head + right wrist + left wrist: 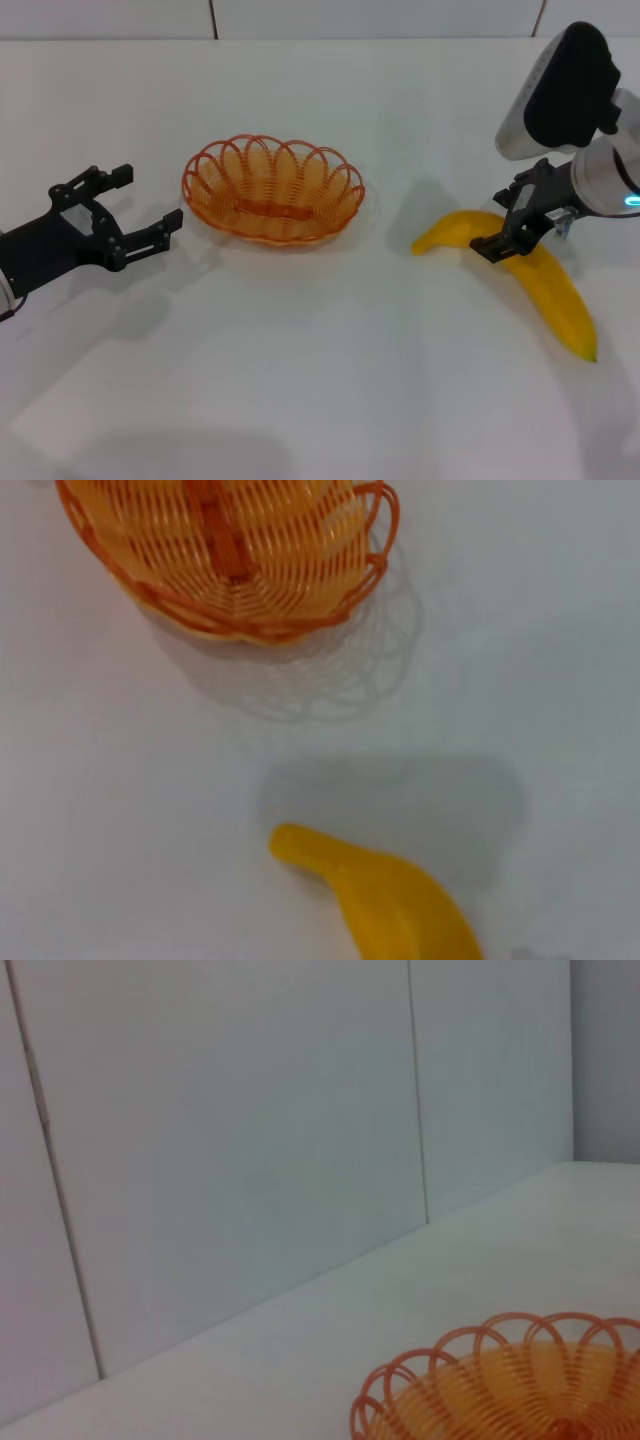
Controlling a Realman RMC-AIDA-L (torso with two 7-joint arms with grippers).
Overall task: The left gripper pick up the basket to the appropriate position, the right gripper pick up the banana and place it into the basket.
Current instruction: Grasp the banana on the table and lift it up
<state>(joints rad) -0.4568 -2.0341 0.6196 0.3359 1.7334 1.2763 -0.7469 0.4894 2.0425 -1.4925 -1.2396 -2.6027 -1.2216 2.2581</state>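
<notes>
The orange wire basket stands empty on the white table, left of the middle. It also shows in the left wrist view and the right wrist view. My left gripper is open and empty, level with the basket's left end and a short gap from it. The yellow banana lies on the table at the right, and it shows in the right wrist view too. My right gripper is open over the banana's middle, one finger on its near side.
The white table runs to a pale panelled wall at the back. The right arm's white and black wrist housing hangs above the banana. Bare tabletop lies between basket and banana.
</notes>
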